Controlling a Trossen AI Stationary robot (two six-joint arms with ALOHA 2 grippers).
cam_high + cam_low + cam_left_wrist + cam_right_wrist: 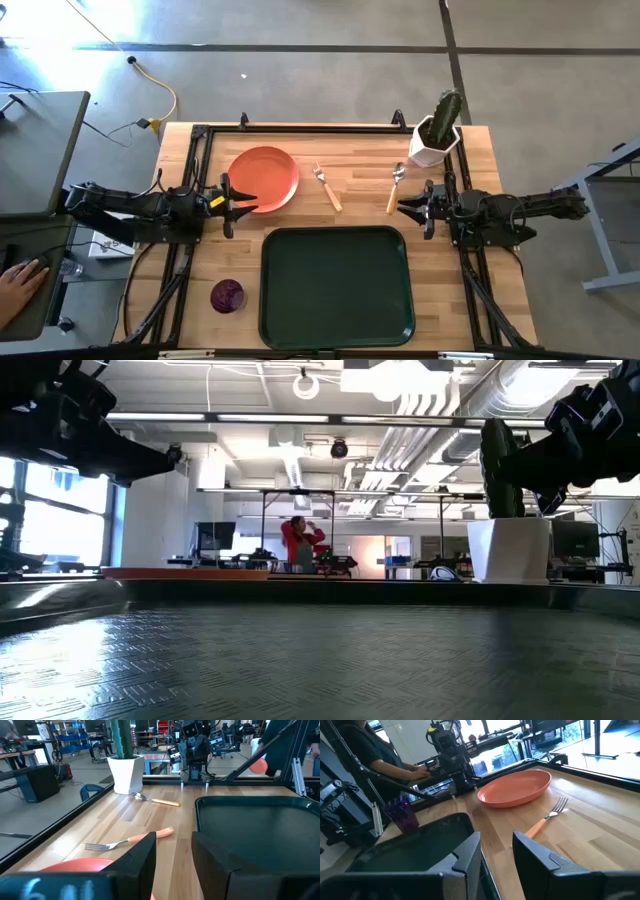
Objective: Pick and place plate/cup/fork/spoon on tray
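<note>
The orange-red plate (264,178) lies flat on the wooden table at the far left. The fork (327,186) and the spoon (394,187) lie right of it. The dark green tray (336,285) sits at the near middle, and the purple cup (227,296) stands left of it. My left gripper (250,204) is part open, high above the plate's near rim. In the left wrist view its fingers (172,840) show the plate (75,866) low beside them. My right gripper (403,208) is part open and empty, high above the table near the spoon's handle end.
A white pot with a green cactus (437,135) stands at the far right corner. A black frame rail (300,128) runs along the table's far edge. A person's hand (20,278) rests at a desk beyond the table's left side.
</note>
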